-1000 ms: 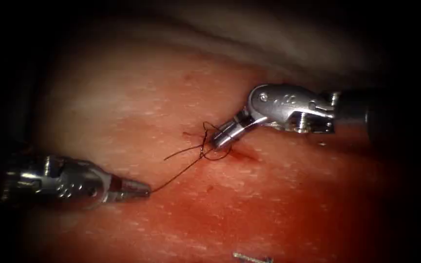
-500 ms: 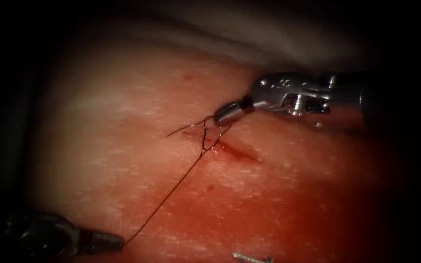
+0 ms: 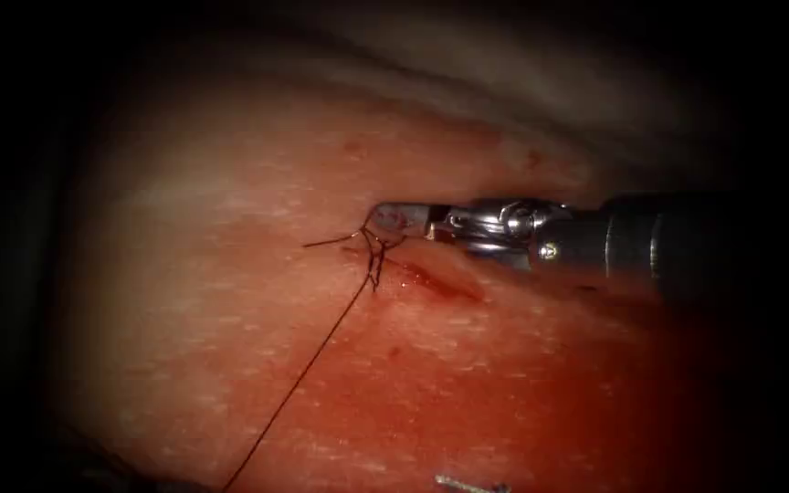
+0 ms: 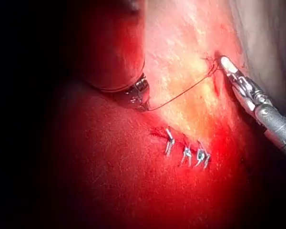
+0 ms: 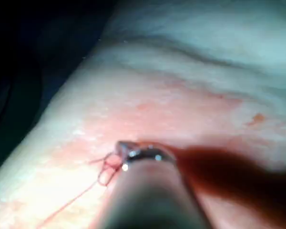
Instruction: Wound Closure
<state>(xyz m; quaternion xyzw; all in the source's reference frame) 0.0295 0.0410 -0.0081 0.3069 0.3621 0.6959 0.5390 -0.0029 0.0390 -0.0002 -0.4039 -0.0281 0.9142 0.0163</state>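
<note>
The right arm's silver tool [image 3: 393, 219] lies at the knotted dark thread [image 3: 321, 338] over the short red cut [image 3: 436, 281] in the pale pink tissue [image 3: 230, 183]; whether it is clenched, I cannot tell. The left arm's tool [image 4: 142, 104] is clenched on the thread, which runs toward 7 o'clock.

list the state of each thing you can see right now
left claw: shut on the thread
right claw: at the knot, holding the thread
thread: taut, from the knot down-left
knot: looped at the cut's left end
cut: open, red
staples: set in the tissue
</note>
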